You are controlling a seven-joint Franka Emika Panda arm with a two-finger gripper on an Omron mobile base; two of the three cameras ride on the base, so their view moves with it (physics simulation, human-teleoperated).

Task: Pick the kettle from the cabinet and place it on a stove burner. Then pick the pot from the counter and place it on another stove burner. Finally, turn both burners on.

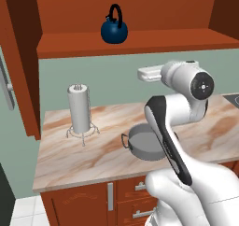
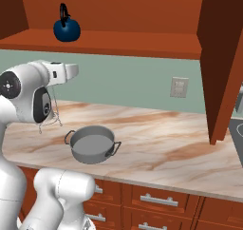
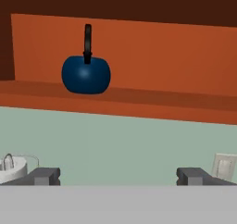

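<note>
Dark-blue round kettle (image 3: 86,74) (black arched handle) sits on the reddish-brown wooden cabinet (image 3: 139,102) shelf, above and left of the gripper (image 3: 118,176), whose jaws stand spread, holding nothing.

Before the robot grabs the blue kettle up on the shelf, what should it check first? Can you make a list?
1. Pincer open wide enough: ok, both tips stand far apart.
2. Kettle upright on the cabinet shelf: ok.
3. Kettle handle free to grab: ok, nothing sits beside it.
4. Pincer lined up with the kettle: not ok, the kettle sits above and to the left in the hand view.
5. Pincer close enough to grab: not ok, the hand is well short of the shelf.
6. Pot out of the way: ok, it rests low on the counter.
</note>
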